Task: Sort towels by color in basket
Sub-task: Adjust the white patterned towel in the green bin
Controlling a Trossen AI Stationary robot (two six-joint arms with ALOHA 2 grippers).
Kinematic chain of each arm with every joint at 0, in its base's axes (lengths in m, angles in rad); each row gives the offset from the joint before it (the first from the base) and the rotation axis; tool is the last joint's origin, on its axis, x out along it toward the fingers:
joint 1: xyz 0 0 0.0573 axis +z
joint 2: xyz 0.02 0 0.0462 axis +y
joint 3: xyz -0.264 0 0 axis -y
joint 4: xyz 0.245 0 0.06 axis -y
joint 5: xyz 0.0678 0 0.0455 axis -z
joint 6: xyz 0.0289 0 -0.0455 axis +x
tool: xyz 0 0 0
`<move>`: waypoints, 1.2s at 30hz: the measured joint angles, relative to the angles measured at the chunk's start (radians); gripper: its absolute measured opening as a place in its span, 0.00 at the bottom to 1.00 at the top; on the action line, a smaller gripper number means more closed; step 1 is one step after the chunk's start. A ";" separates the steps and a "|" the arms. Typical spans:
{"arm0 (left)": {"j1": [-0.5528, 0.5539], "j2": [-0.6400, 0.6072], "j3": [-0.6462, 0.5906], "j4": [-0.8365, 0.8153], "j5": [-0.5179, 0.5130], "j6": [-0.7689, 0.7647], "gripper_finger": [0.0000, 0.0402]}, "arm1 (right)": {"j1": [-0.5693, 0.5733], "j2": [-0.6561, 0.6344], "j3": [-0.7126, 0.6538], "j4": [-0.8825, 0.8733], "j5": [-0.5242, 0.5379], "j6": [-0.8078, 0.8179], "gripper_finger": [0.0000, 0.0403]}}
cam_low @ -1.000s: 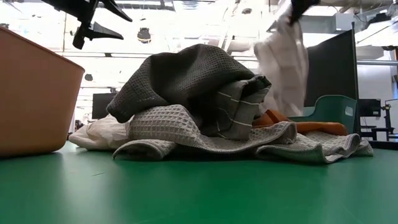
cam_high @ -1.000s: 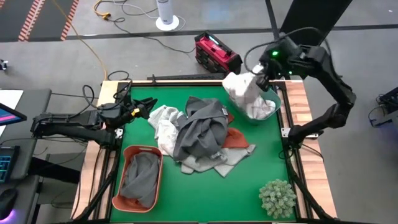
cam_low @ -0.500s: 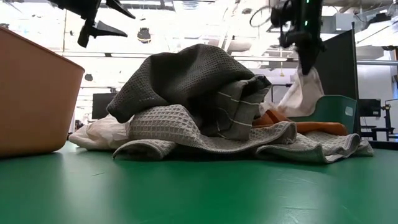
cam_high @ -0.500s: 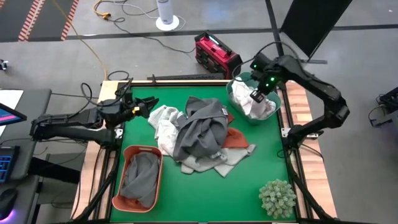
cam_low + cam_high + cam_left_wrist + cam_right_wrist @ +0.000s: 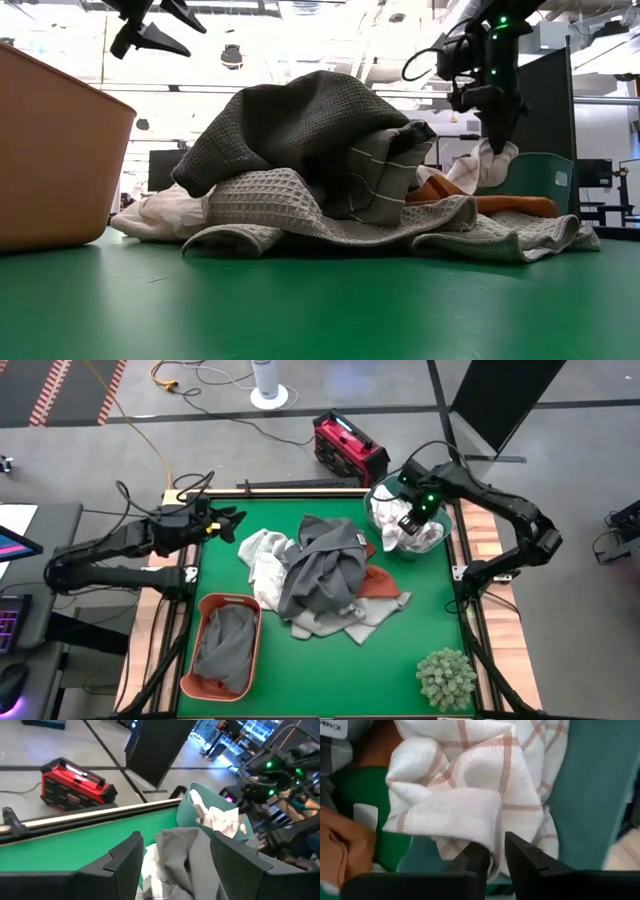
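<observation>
Red toolbox (image 5: 349,446) on floor, spiky green plant ball (image 5: 446,677), orange cable (image 5: 146,422)

High view: down at a slant over the whole table (image 5: 420,620); low view: table-top level, close to the towel pile (image 5: 330,170); wrist views: forward past own fingers, both sharing the teal basket (image 5: 200,802).

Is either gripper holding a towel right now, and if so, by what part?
The right gripper, down in the teal basket, is opening to let go of a folded edge of the white thin-checked cloth towel. The left gripper hangs open, holding nothing.
</observation>
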 joint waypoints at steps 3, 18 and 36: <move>0.018 0.000 0.016 -0.009 0.044 0.043 0.55 | 0.000 0.000 0.067 -0.062 -0.001 0.000 0.30; 0.051 0.000 0.019 -0.037 0.136 0.013 0.55 | -0.119 0.016 0.222 -0.107 0.010 -0.042 0.58; 0.062 0.000 0.019 -0.083 0.157 -0.053 0.55 | -0.115 0.082 0.221 0.056 -0.129 -0.208 0.58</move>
